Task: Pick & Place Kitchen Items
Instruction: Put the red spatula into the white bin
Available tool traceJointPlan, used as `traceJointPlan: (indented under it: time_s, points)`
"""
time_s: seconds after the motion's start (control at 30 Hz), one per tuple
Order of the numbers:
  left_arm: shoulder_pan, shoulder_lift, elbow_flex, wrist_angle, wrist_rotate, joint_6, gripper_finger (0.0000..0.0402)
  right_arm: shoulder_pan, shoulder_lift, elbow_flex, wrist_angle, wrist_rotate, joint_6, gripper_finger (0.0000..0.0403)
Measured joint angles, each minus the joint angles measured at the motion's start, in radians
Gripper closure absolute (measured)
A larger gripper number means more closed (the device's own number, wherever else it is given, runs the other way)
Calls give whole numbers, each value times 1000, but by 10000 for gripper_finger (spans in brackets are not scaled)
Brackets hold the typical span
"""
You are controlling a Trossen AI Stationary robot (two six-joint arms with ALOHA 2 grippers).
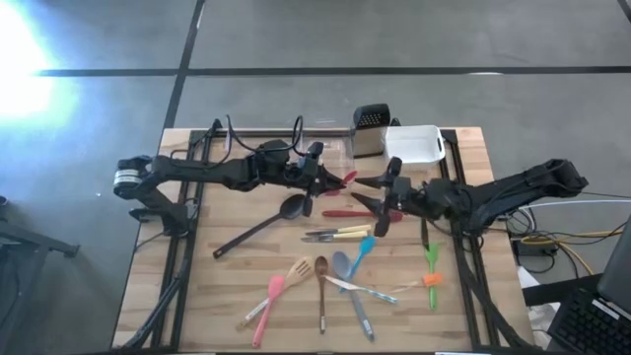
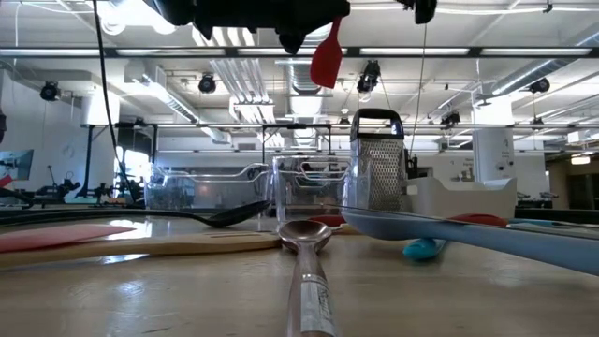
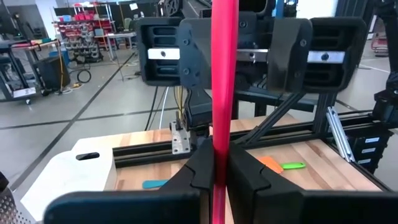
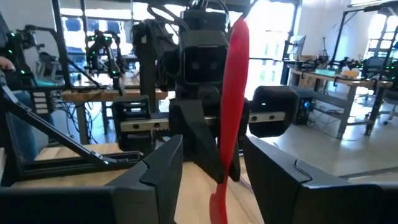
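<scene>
Left wrist view: red spatula [image 3: 224,93] ends cut off.

A wooden table [image 1: 227,296] carries scattered utensils: a black ladle [image 1: 264,224] at centre, yellow-handled knives [image 1: 338,234] beside it. At twelve o'clock stand a steel grater [image 1: 369,131] and white tub [image 1: 414,144]; pink spatula [image 1: 268,306] lies at six.

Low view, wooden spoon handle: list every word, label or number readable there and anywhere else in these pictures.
None can be read.
Wooden spoon: its handle carries a pale label with small marks, too blurred to read.
Steel box grater: no lettering visible.
White tub: blank.
Red spatula, in the left claw: no print visible.
</scene>
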Motion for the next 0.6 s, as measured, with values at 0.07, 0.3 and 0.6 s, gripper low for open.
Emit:
traceJointPlan:
  time_s: [0.07, 0.3, 0.6]
  points:
    - [0, 0, 0, 0, 6, 0, 379, -20, 28, 21, 1, -18, -1, 250]
    - [2, 0, 0, -3, 16, 0, 379, -68, 89, 70, 11, -85, 15, 280]
    - [2, 0, 2, -1, 38, 14, 379, -76, 91, 74, -4, -113, -1, 386]
